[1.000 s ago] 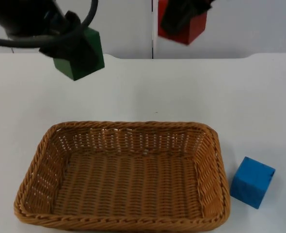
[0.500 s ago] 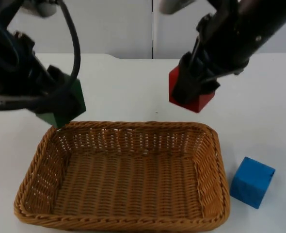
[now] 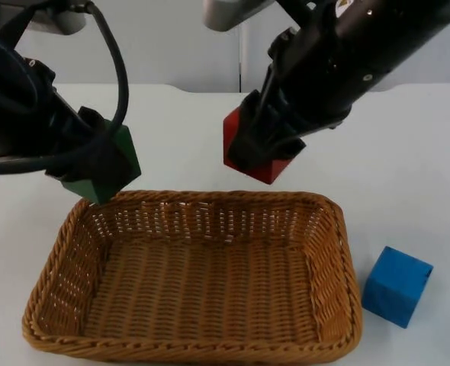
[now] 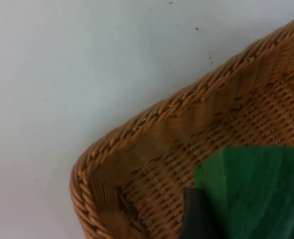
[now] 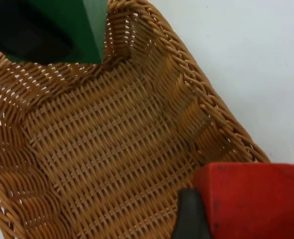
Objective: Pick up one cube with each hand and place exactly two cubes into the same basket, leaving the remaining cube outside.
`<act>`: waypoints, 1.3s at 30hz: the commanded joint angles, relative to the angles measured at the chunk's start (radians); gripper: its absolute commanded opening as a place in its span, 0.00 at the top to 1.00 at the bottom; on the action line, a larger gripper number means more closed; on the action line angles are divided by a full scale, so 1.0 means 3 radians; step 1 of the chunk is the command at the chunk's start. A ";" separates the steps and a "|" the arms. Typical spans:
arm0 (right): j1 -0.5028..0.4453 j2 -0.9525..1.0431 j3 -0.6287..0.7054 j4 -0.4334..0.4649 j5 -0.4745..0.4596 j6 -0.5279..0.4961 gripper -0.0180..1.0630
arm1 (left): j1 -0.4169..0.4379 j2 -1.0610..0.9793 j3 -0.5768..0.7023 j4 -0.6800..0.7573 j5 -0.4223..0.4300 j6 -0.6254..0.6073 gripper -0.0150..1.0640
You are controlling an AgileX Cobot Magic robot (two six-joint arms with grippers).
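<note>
Table of white runs back to a grey wall. At the left, the left gripper pinches a green cube, held in the air just above the basket's far left corner. From the left wrist, the green cube hangs over that woven corner, with one black fingertip pressed against its side.

Next comes the basket, a brown wicker tray lying on the table near the front edge, with nothing in it. From the right wrist its floor and rim lie below, and the green cube shows at the far corner.

Above the basket's far rim, a little right of its middle, the right gripper pinches a red cube, also held in the air. In the right wrist view the red cube sits against a black fingertip, over the basket's edge.

Farthest right, a blue cube rests on the table just beside the basket's right wall, outside it.
</note>
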 commanded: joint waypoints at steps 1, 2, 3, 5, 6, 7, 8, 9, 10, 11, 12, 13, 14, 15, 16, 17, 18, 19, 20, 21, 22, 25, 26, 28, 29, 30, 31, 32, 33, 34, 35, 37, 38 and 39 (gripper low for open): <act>0.0022 -0.0010 0.0016 0.0036 -0.0056 0.0011 0.98 | -0.0007 -0.0034 0.0017 -0.0096 -0.0007 0.0026 0.99; 0.0022 0.0023 0.0016 0.0046 -0.0048 0.0011 0.98 | -0.0015 -0.0034 0.0017 -0.0128 -0.0013 0.0050 0.99; 0.0022 0.0063 0.0016 0.0061 -0.0048 0.0011 0.98 | -0.0039 -0.0034 0.0017 -0.0184 -0.0022 0.0083 0.99; 0.0022 0.0153 0.0016 0.0121 -0.0042 0.0011 0.98 | -0.0164 -0.0034 0.0017 -0.0234 -0.0060 0.0188 0.99; 0.0022 0.0153 0.0016 0.0121 -0.0042 0.0011 0.98 | -0.0164 -0.0034 0.0017 -0.0234 -0.0060 0.0188 0.99; 0.0022 0.0190 0.0016 0.0140 -0.0042 0.0011 0.98 | -0.0211 -0.0034 0.0017 -0.0234 -0.0093 0.0197 0.99; 0.0022 0.0209 0.0022 0.0166 -0.0042 0.0011 0.98 | -0.0272 -0.0034 0.0017 -0.0237 -0.0143 0.0197 0.99; 0.0022 0.0224 0.0028 0.0166 -0.0042 0.0011 0.98 | -0.0323 -0.0034 0.0022 -0.0237 -0.0178 0.0197 0.99; 0.0022 0.0224 0.0067 0.0166 -0.0061 0.0011 0.98 | -0.0342 -0.0027 0.0022 -0.0237 -0.0175 0.0197 0.99; 0.0022 0.0224 0.0105 0.0166 -0.0072 0.0011 0.98 | -0.0358 0.0017 0.0022 -0.0231 -0.0174 0.0197 0.99; 0.0022 0.0224 0.0105 0.0166 -0.0072 0.0011 0.98 | -0.0358 0.0017 0.0022 -0.0231 -0.0174 0.0197 0.99; 0.0022 0.0224 0.0155 0.0166 -0.0089 0.0011 0.98 | -0.0358 0.0057 0.0037 -0.0231 -0.0165 0.0197 0.99; 0.0022 0.0224 0.0222 0.0166 -0.0136 0.0011 0.98 | -0.0358 0.0081 0.0072 -0.0238 -0.0214 0.0214 0.99; 0.0022 0.0224 0.0302 0.0166 -0.0201 0.0011 0.98 | -0.0358 0.0108 0.0134 -0.0262 -0.0281 0.0213 0.99; 0.0022 0.0224 0.0376 0.0183 -0.0294 0.0011 0.98 | -0.0358 0.0134 0.0195 -0.0294 -0.0385 0.0223 0.99; 0.0022 0.0224 0.0376 0.0183 -0.0294 0.0011 0.98 | -0.0358 0.0134 0.0195 -0.0294 -0.0385 0.0223 0.99; 0.0031 0.0224 0.0460 0.0190 -0.0388 0.0011 0.98 | -0.0358 0.0141 0.0268 -0.0347 -0.0466 0.0268 0.99; 0.0046 0.0224 0.0533 0.0190 -0.0476 0.0011 0.98 | -0.0358 0.0149 0.0333 -0.0445 -0.0532 0.0355 0.99; 0.0057 0.0224 0.0587 0.0190 -0.0552 -0.0002 0.98 | -0.0358 0.0160 0.0381 -0.0592 -0.0619 0.0486 0.99; 0.0057 0.0224 0.0636 0.0190 -0.0630 0.0001 0.98 | -0.0358 0.0175 0.0419 -0.0777 -0.0678 0.0609 0.99; 0.0057 0.0224 0.0636 0.0190 -0.0630 0.0001 0.98 | -0.0358 0.0175 0.0419 -0.0777 -0.0678 0.0609 0.99; 0.0138 0.0232 0.0650 0.0177 -0.0727 0.0001 0.98 | -0.0358 0.0266 0.0462 -0.1158 -0.0657 0.1005 0.99; 0.0166 0.0232 0.0650 0.0177 -0.0793 0.0001 0.98 | -0.0358 0.0314 0.0462 -0.1228 -0.0638 0.1070 0.99; 0.0183 0.0249 0.0650 0.0177 -0.0905 0.0001 0.98 | -0.0358 0.0404 0.0462 -0.1302 -0.0631 0.1149 0.99; 0.0183 0.0249 0.0650 0.0177 -0.0905 0.0001 0.98 | -0.0358 0.0404 0.0462 -0.1302 -0.0631 0.1149 0.99; 0.0183 0.0258 0.0650 0.0177 -0.0943 0.0001 0.98 | -0.0358 0.0458 0.0462 -0.1302 -0.0631 0.1155 0.99; 0.0183 0.0272 0.0650 0.0177 -0.0954 0.0010 0.98 | -0.0358 0.0501 0.0462 -0.1302 -0.0631 0.1183 0.99; 0.0183 0.0303 0.0650 0.0177 -0.0972 0.0010 0.98 | -0.0358 0.0550 0.0462 -0.1321 -0.0661 0.1188 0.99; 0.0183 0.0324 0.0650 0.0177 -0.0980 0.0010 0.98 | -0.0358 0.0590 0.0462 -0.1339 -0.0693 0.1209 0.99; 0.0183 0.0324 0.0650 0.0177 -0.0980 0.0010 0.98 | -0.0358 0.0590 0.0462 -0.1339 -0.0693 0.1209 0.99; 0.0183 0.0365 0.0650 0.0177 -0.0997 0.0010 0.98 | -0.0358 0.0630 0.0462 -0.1369 -0.0725 0.1251 0.99; 0.0183 0.0474 0.0650 0.0177 -0.1024 0.0010 0.98 | -0.0358 0.0695 0.0462 -0.1469 -0.0760 0.1353 0.99; 0.0183 0.0519 0.0650 0.0184 -0.1051 0.0010 0.98 | -0.0358 0.0731 0.0462 -0.1530 -0.0760 0.1403 0.99; 0.0183 0.0571 0.0650 0.0184 -0.1070 0.0010 0.98 | -0.0358 0.0766 0.0462 -0.1586 -0.0760 0.1481 0.99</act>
